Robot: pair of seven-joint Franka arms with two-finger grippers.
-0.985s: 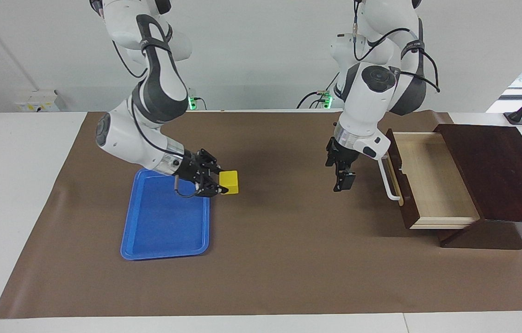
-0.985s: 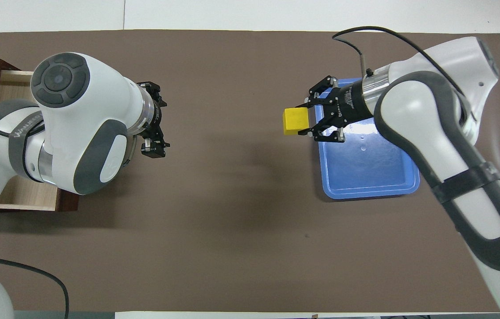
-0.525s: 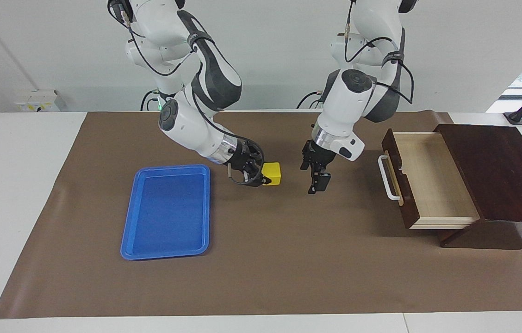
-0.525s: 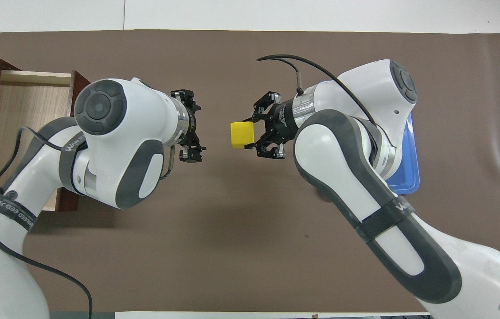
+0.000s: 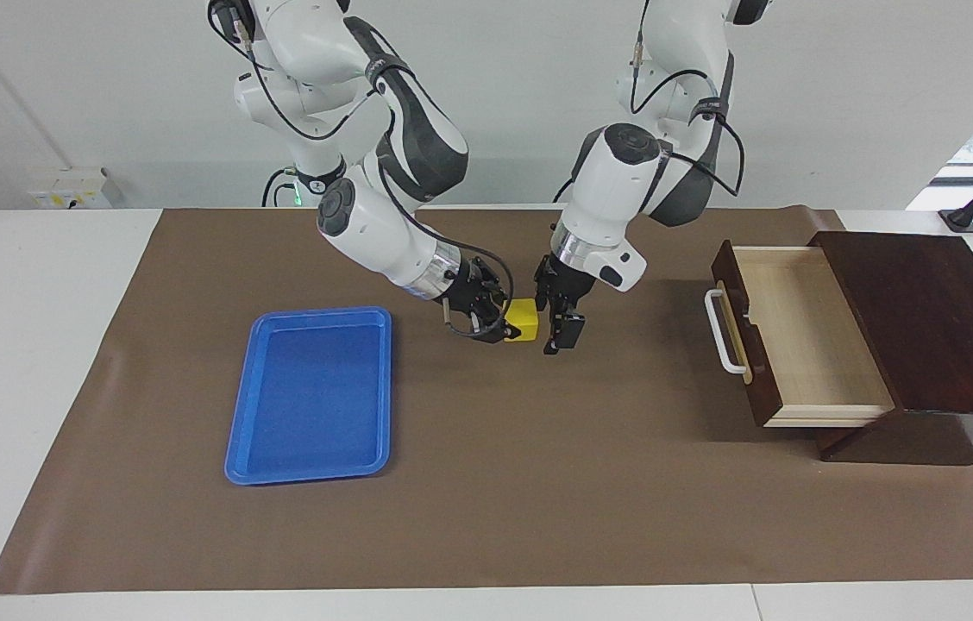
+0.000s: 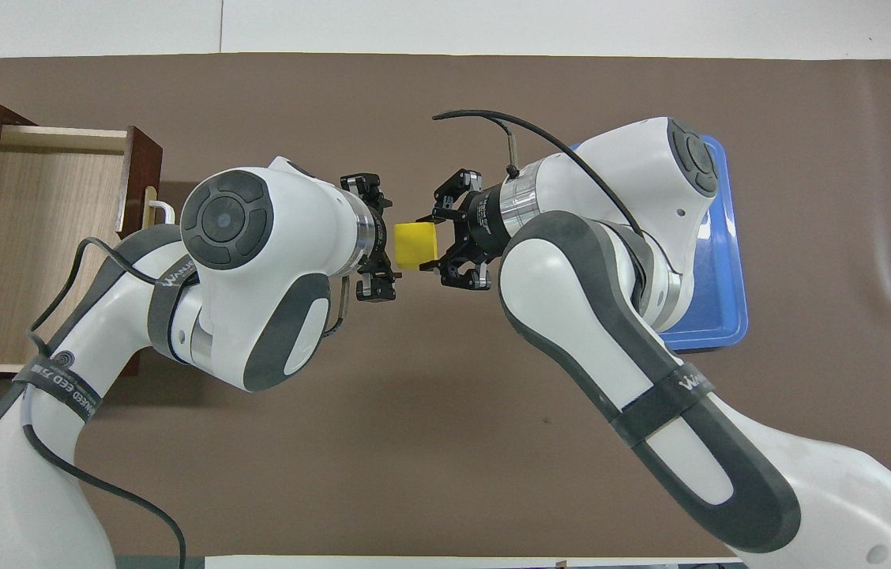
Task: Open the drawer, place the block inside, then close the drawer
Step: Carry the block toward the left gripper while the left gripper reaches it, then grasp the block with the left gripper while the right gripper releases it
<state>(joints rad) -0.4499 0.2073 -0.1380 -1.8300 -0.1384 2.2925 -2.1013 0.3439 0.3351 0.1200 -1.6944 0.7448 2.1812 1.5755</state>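
The yellow block [image 5: 524, 320] is held in the air over the middle of the mat by my right gripper [image 5: 507, 324], which is shut on it. In the overhead view the block [image 6: 414, 245] sits between the right gripper [image 6: 428, 245] and my left gripper [image 6: 386, 246]. The left gripper [image 5: 559, 321] is open, its fingertips right at the block's free side; I cannot tell if they touch it. The drawer [image 5: 797, 336] stands pulled open at the left arm's end, pale interior empty, white handle [image 5: 724, 332] facing the table's middle. The drawer also shows in the overhead view [image 6: 43, 245].
A blue plastic tray [image 5: 310, 392] lies empty on the brown mat [image 5: 538, 483] toward the right arm's end; in the overhead view the tray [image 6: 726, 269] is partly hidden by the right arm. The dark wooden box [image 5: 926, 319] holds the drawer.
The right gripper has carried the block from over the tray's edge to over the mat's middle. The left gripper has moved away from the drawer handle to meet the block.
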